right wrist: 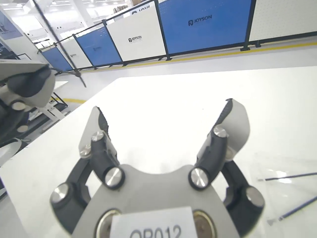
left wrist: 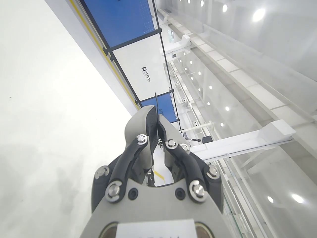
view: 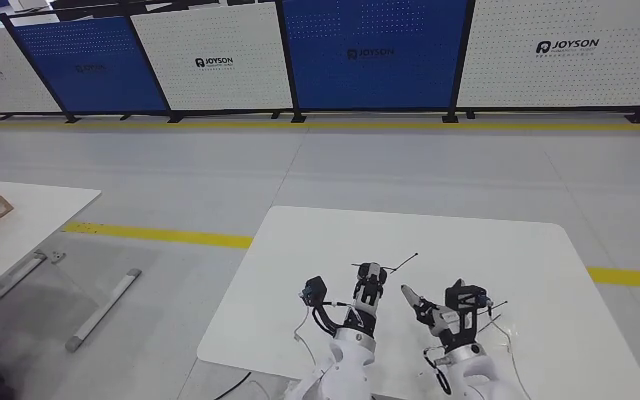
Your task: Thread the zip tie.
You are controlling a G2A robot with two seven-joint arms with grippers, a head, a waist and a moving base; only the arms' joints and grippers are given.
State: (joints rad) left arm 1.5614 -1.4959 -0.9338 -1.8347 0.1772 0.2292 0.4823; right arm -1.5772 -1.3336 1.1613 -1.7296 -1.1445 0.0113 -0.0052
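Left gripper (left wrist: 156, 116) pinches the zip tie (view: 402, 265) at lower centre of the top view, tail sticking out; right gripper (right wrist: 164, 111) spread, empty. Looks light, springy, slick: grab near the tip

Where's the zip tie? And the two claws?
Zip tie (right wrist: 47, 23): right wrist view, middle of its strap.
Left gripper (left wrist: 156, 115): left wrist view, between its shut fingertips.
Right gripper (right wrist: 162, 105): right wrist view, between its open fingertips.
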